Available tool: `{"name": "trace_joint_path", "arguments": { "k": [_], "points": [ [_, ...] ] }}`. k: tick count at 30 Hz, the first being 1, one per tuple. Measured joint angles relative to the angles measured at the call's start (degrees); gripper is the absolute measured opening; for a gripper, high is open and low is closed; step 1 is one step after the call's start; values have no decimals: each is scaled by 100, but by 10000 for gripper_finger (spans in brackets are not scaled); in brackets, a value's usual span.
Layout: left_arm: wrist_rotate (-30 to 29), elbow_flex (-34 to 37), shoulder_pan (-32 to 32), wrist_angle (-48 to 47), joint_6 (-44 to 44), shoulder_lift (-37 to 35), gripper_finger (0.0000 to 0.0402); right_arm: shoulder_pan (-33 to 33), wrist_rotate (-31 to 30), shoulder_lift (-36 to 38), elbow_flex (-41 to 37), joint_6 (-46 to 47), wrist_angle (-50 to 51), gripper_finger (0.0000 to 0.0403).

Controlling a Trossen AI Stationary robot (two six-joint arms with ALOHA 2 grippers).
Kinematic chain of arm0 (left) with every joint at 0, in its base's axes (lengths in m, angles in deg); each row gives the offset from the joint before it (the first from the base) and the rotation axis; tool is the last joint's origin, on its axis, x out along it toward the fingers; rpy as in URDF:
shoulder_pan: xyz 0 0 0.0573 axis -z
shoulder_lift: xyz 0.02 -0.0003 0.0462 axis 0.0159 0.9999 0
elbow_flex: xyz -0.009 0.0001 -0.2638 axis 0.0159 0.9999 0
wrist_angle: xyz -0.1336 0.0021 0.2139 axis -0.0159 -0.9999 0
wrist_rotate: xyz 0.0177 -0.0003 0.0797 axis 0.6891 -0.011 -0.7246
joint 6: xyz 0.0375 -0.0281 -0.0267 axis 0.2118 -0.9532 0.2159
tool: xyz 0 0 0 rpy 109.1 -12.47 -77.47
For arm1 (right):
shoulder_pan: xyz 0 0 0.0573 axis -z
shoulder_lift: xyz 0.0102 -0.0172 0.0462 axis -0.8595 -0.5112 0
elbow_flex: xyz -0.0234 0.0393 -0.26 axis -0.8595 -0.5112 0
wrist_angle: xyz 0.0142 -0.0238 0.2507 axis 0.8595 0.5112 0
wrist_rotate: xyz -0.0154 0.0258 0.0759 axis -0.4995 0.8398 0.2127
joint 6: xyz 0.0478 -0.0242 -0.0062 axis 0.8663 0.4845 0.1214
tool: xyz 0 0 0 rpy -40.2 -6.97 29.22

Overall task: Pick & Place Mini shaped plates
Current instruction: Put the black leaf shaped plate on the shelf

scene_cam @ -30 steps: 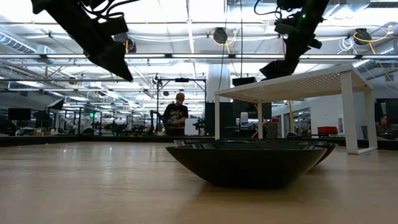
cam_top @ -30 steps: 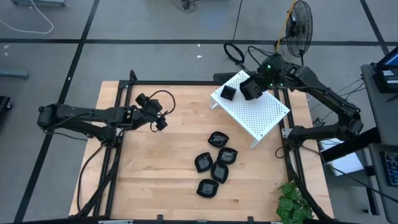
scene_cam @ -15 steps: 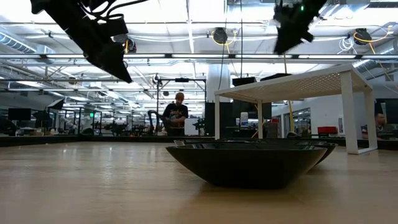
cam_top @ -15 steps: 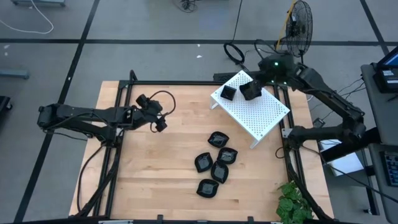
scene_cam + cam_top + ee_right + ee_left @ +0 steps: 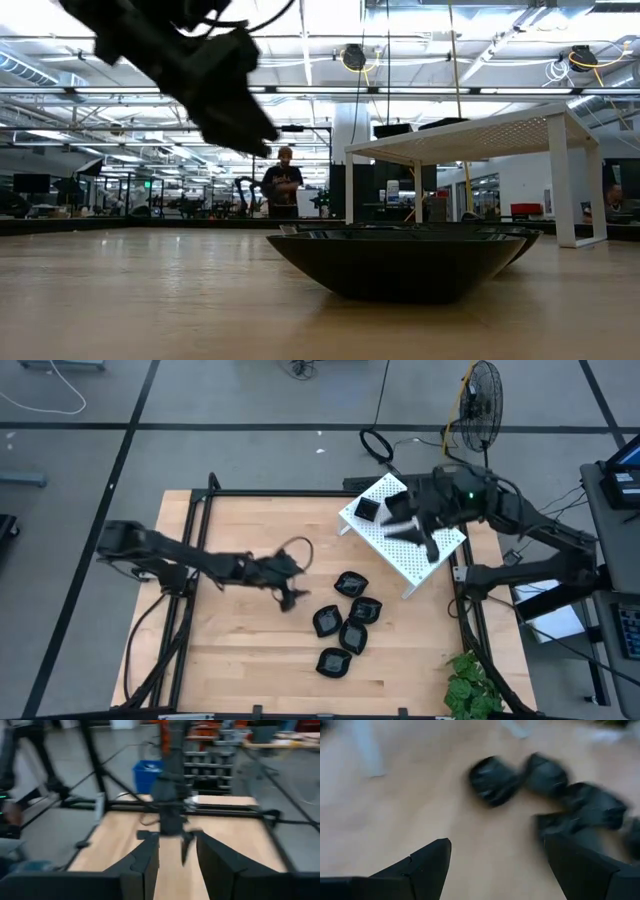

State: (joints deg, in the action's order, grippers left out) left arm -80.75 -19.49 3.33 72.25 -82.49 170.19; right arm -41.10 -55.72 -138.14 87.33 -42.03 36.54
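Several mini shaped plates, small and glossy black, lie bunched on the wooden table (image 5: pixel 240 650) right of centre: one (image 5: pixel 350 582), another (image 5: pixel 327 620), a third (image 5: pixel 333 661). The nearest fills the low view (image 5: pixel 400 262). My left gripper (image 5: pixel 290 598) (image 5: pixel 495 865) hangs open just left of the bunch, above the table, pointing slantwise down at it (image 5: pixel 495 780). Two more plates rest on the white perforated rack (image 5: pixel 440 555); a flat dark shape (image 5: pixel 440 123) shows on the rack's top. My right gripper (image 5: pixel 400 526) (image 5: pixel 177 855) is open and blurred above the rack.
The rack (image 5: pixel 480 135) stands on legs at the table's far right. A black frame (image 5: pixel 200 510) runs along the table's edges. A green plant (image 5: pixel 470 690) sits at the near right corner and a fan (image 5: pixel 482 400) stands beyond the far edge. A person (image 5: pixel 283 185) stands far behind.
My left gripper has swung toward the table's right and near edges, sinking and tipping down until it hangs beside the bunch of plates. My right gripper has left a plate on the rack's top, risen clear of it and swung toward the near edge, turning level.
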Motion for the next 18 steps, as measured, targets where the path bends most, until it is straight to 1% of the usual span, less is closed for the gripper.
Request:
{"name": "trace_joint_path", "arguments": {
  "k": [2,4,7,11,14,18],
  "points": [
    [205,-26,144,823,-126,564,324,-342,-1,44,0,-80,160,118],
    [220,-185,270,1240,-319,1125,324,-645,1,62,0,-153,323,118],
    [161,-586,386,1034,-727,1793,324,-982,-3,69,0,-216,518,118],
    [162,-1109,484,637,-1098,2491,324,-1264,-3,86,0,-374,668,116],
    [128,-1413,576,508,-1169,2812,324,-1407,-5,81,-24,-480,655,114],
    [74,-1625,671,446,-1374,2963,324,-1493,-3,130,-173,-558,578,114]
  ]
}}
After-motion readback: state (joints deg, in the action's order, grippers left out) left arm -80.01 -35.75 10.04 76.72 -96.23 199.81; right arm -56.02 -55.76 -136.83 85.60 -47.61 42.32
